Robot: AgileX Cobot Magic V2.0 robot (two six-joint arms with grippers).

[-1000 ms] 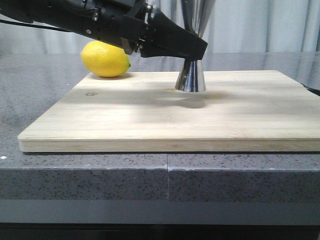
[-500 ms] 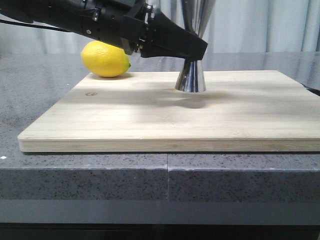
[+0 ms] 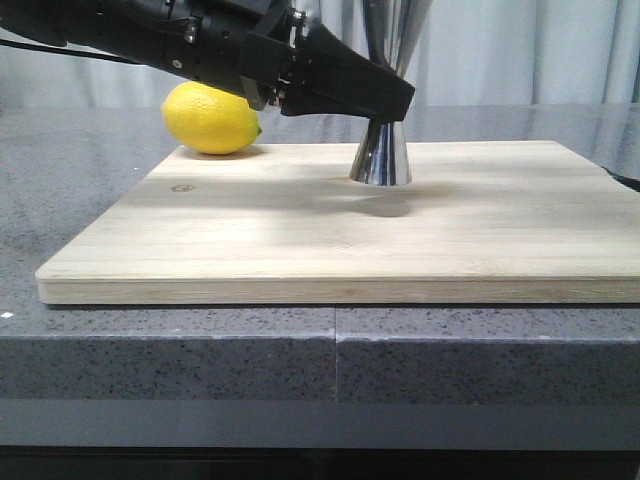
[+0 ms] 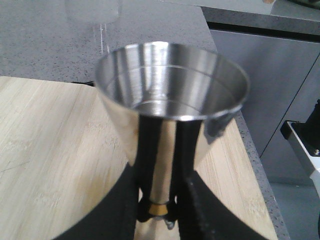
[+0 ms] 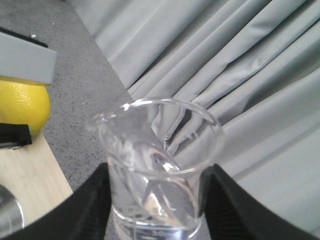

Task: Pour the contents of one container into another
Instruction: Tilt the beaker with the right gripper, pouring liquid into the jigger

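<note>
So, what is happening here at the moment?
The left gripper is shut on the jigger, which is held upright just above the wooden board. The right gripper is shut on the glass beaker, shown against the curtain. A lemon lies at the board's far left corner.

The front view sits low, near table level, facing forward across the board [image 3: 330, 240] toward the curtain [image 3: 520, 50]. The left wrist view looks down close onto the jigger [image 4: 170, 100], which the front view shares. The right wrist view is close behind the beaker [image 5: 157, 175], facing the curtain, with the lemon [image 5: 22, 107] at its edge.
</note>
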